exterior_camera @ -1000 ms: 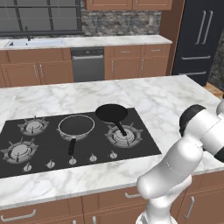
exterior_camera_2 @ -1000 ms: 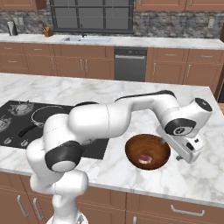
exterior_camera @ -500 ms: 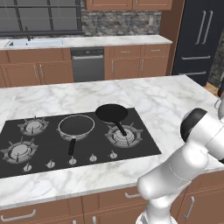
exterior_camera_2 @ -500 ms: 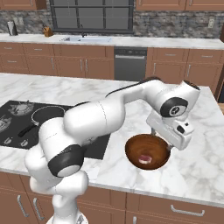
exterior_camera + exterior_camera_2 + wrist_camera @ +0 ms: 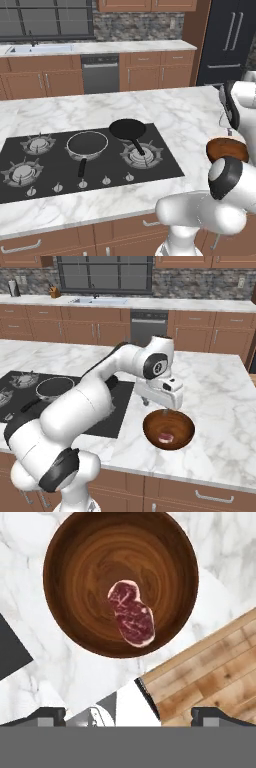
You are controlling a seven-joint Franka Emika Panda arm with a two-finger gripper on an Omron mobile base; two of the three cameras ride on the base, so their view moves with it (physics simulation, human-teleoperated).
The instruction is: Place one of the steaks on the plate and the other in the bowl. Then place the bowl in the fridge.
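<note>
Hand (image 5: 128, 717) spread wide above bowl (image 5: 75, 587), steak (image 5: 131, 613) lying inside, marble counter (image 5: 220, 557) beneath

Even, bright, sharp rendered light.

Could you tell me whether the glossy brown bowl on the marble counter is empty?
No, a flat red raw steak lies inside the glossy brown bowl.

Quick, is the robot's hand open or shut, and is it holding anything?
Gripper: open and empty, above the bowl with a steak lying inside.
</note>
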